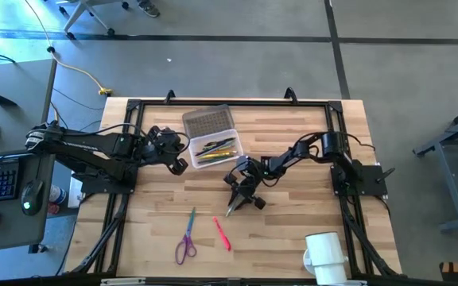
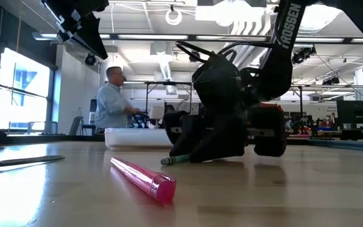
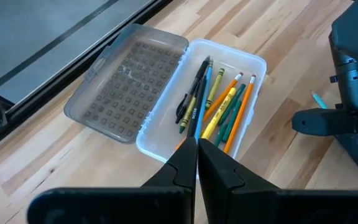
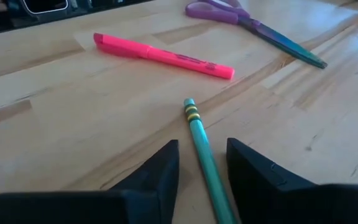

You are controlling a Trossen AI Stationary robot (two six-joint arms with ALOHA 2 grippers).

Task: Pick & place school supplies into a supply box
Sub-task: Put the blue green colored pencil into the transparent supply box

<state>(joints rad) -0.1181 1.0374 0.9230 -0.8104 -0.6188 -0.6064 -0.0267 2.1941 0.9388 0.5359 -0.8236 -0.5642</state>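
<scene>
The right pincer [image 4: 201, 171] is lowered to the table [image 1: 293, 238] with its fingers parted around a green pencil [image 4: 205, 155]; contact is hard to judge; the pencil lies flat, its banded eraser end pointing toward the pink pen [image 4: 163, 55], its other end hidden under the pincer; the scissors [image 4: 253, 23] lie beyond, handles partly cut off. The left pincer [image 3: 196, 163] is held shut and empty above the box [image 3: 253, 68], where pens and pencils [image 3: 219, 106] lie lengthwise, only a couple of their near ends hidden.
</scene>
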